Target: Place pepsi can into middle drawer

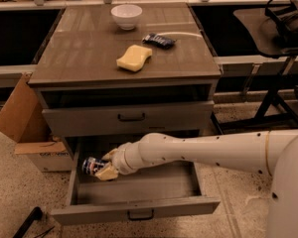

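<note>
The pepsi can (91, 165) is dark blue with a silvery end and lies on its side in my gripper (103, 166), which is shut on it. The can is held inside the left end of the open middle drawer (139, 209), just above the tray floor. The drawer is pulled well out, and its small dark handle (140, 215) shows on the front. My white arm (203, 150) reaches in from the right across the drawer.
The closed grey drawer front (129, 117) is just above. On the cabinet top are a yellow sponge (134, 58), a white bowl (126, 16) and a dark snack packet (159, 40). A cardboard box (25, 118) stands at the left. A dark stand (283, 29) is at the right.
</note>
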Available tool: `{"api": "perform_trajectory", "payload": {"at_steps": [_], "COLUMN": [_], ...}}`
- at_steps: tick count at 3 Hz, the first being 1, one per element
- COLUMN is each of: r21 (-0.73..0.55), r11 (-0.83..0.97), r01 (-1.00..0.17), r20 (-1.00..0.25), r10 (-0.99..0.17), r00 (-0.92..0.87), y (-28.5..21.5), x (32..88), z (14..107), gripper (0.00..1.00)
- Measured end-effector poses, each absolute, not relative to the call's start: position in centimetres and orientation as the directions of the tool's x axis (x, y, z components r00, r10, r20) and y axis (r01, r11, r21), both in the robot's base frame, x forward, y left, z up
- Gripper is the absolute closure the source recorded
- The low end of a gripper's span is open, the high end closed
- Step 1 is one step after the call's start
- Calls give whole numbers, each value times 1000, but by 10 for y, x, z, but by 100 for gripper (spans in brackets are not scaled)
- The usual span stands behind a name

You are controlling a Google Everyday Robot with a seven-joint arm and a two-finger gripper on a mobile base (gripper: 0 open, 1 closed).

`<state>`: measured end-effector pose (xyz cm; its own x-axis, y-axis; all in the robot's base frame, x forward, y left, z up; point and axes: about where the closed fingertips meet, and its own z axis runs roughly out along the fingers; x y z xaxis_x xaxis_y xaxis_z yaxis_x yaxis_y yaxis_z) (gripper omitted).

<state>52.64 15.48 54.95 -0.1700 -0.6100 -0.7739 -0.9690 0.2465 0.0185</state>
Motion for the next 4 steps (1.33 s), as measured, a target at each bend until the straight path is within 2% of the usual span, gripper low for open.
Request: {"api": "perform_trajectory", "payload": {"at_steps": [2,3,4], "r21": [58,80,100], "r11": [325,362,378], "r01": [-944,-929,-921], "r20": [-746,-733,-724], "r10": [-614,-610,-607], "r00": [-258,-301,-328], "y": [147,143,143], "x": [536,543,551], "z": [500,479,462], "gripper": [100,81,58]}}
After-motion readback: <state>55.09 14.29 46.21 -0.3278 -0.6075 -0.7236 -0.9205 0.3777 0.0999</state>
